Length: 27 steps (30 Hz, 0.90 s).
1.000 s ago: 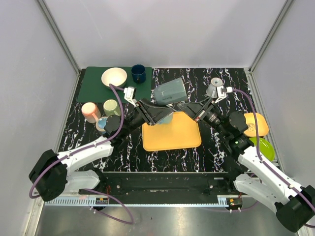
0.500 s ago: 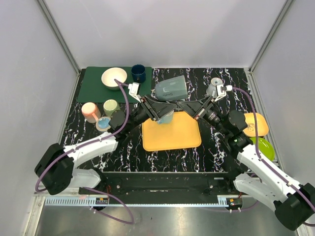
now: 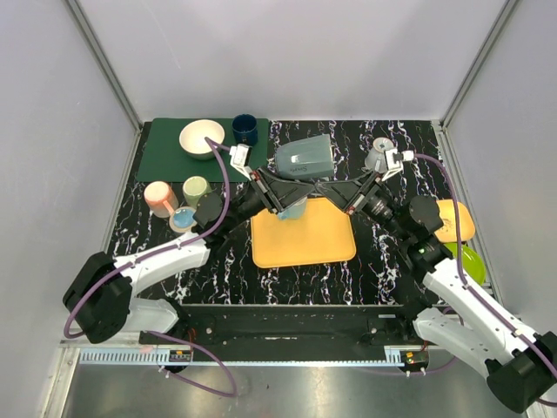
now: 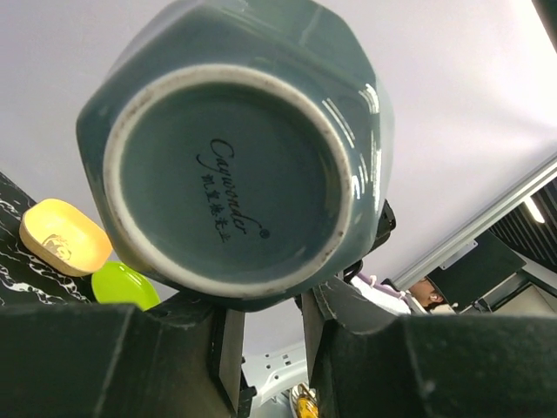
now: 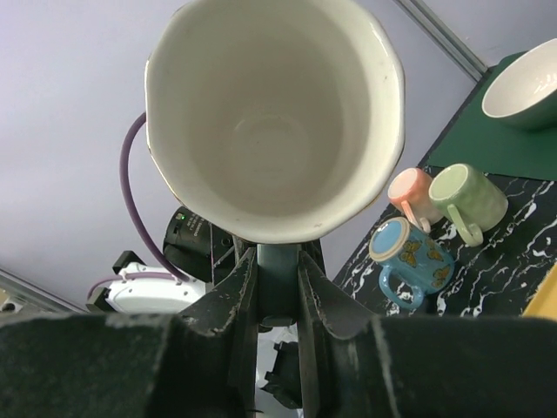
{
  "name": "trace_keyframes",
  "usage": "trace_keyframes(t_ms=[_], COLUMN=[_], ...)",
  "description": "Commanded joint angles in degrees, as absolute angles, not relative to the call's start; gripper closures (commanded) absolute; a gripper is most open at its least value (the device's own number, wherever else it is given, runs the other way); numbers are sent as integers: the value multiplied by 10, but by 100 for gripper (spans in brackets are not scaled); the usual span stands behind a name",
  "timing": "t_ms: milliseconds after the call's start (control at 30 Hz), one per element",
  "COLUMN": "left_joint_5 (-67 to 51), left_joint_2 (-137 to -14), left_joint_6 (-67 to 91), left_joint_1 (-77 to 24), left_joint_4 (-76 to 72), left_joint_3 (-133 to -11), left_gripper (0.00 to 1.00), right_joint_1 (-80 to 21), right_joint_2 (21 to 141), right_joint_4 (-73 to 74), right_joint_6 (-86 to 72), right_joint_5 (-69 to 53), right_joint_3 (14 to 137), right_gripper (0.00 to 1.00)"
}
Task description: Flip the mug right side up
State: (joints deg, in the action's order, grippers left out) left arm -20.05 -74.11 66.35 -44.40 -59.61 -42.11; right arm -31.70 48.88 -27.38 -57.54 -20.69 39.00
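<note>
One grey-blue mug (image 3: 303,158) is held in the air above the far edge of the single orange tray (image 3: 303,235), near the middle of the desk (image 3: 344,139), clear of every surface. It lies roughly on its side: the left wrist view faces its printed base (image 4: 231,152), and the right wrist view looks straight into its pale open mouth (image 5: 274,113). Two arms attend it. The right gripper (image 3: 329,187) meets the mug from the right, and its fingers (image 5: 237,300) are clamped on the mug's handle, which shows as a grey-blue strip between them. The left gripper (image 3: 294,193) meets it from the left. Its fingers (image 4: 228,348) stand a narrow gap apart just under the base rim, and it cannot be told whether they bear on the mug. Three further mugs stand grouped at the left of the desk: one pink mug (image 3: 160,197), one green mug (image 3: 196,188) and one blue mug (image 3: 181,218), the last bearing butterflies in the right wrist view. One green mat (image 3: 165,157) lies at the far left, carrying one white bowl (image 3: 201,138) and one dark blue cup (image 3: 244,130). One grey cup (image 3: 378,158) stands at the far right, partly covered by the right wrist. Two dishes lie at the right edge: one yellow dish (image 3: 454,219) and, nearer, one lime-green plate (image 3: 468,261).
</note>
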Motion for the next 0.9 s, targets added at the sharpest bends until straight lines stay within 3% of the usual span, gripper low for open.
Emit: trace_keyframes(t_ms=[0, 167, 200, 267, 300, 500, 633, 667, 867], left_joint_5=[-198, -195, -195, -201, -201, -193, -196, -195, -207], left_joint_2=[-735, -749, -753, -768, -773, -788, -783, -782, -774], left_joint_6=[677, 723, 734, 758, 766, 780, 772, 769, 751], left_joint_1=[-446, -440, -437, -436, -436, -436, -436, -436, -437], left_joint_4=[-684, -703, -707, -744, -755, -793, -784, -784, -765], left_joint_3=[-468, -461, -461, -458, -459, -461, -465, -464, -465], left_gripper=[100, 100, 95, 73, 68, 64, 86, 100, 100], right_joint_1=[-326, -326, -326, -325, -326, -325, -326, -325, -325], right_joint_2=[469, 451, 440, 435, 429, 418, 418, 418, 413], right_joint_4=[-203, -108, -104, -91, -91, -103, -111, -112, -114], right_joint_6=[-502, -431, -417, -406, -403, -397, -399, -398, -393], right_joint_5=[-289, -270, -266, -258, -257, -254, -258, -260, -276], right_joint_3=[417, 430, 428, 424, 421, 403, 396, 396, 396], right_gripper=[100, 100, 100, 100, 100, 100, 100, 100, 100])
